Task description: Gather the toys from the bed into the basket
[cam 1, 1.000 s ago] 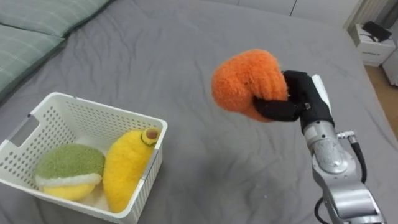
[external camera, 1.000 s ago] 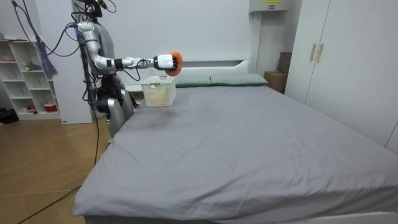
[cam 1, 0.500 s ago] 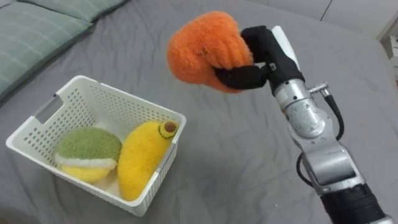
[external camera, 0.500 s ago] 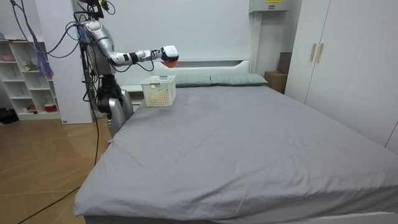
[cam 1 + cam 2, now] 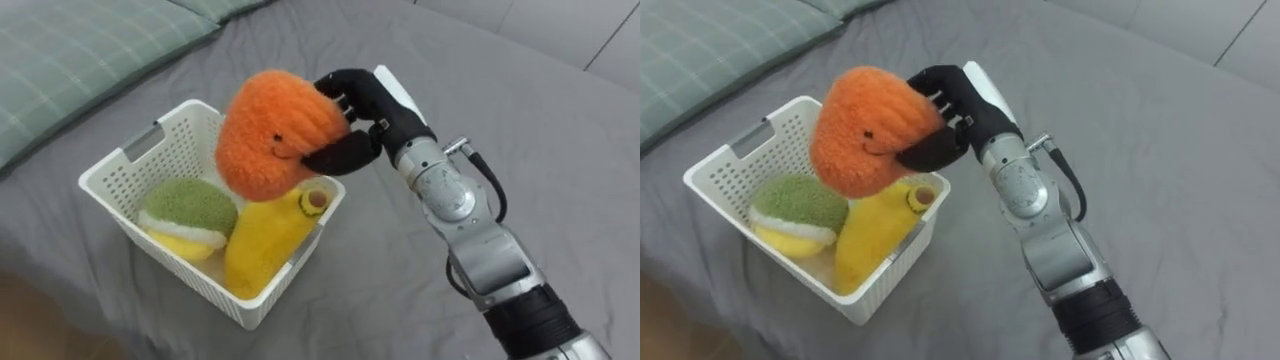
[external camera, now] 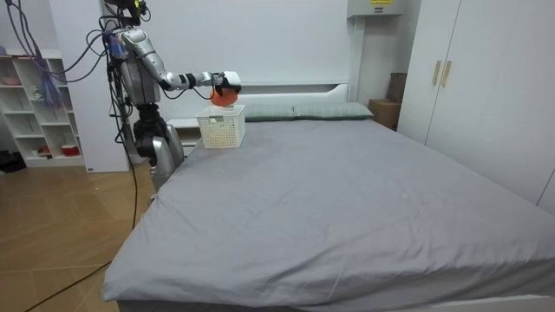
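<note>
Basket (image 5: pixel 165 265) sits just below the orange plush toy (image 5: pixel 268 135), which my right hand (image 5: pixel 385 110) clasps with fingers and thumb curled round it, in the air. The yellow toy (image 5: pixel 265 235) and green toy (image 5: pixel 190 210) fill the near side, so I'd lower toward the far corner.

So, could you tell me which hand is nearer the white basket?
Right: the right hand, curled round the orange plush toy, is just above the white basket at its rim.

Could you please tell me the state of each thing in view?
white basket: upright on bed, partly filled
orange plush toy: held above the basket
right hand: curled round the orange toy
green plush toy: lying in basket
yellow plush toy: lying in basket
</note>
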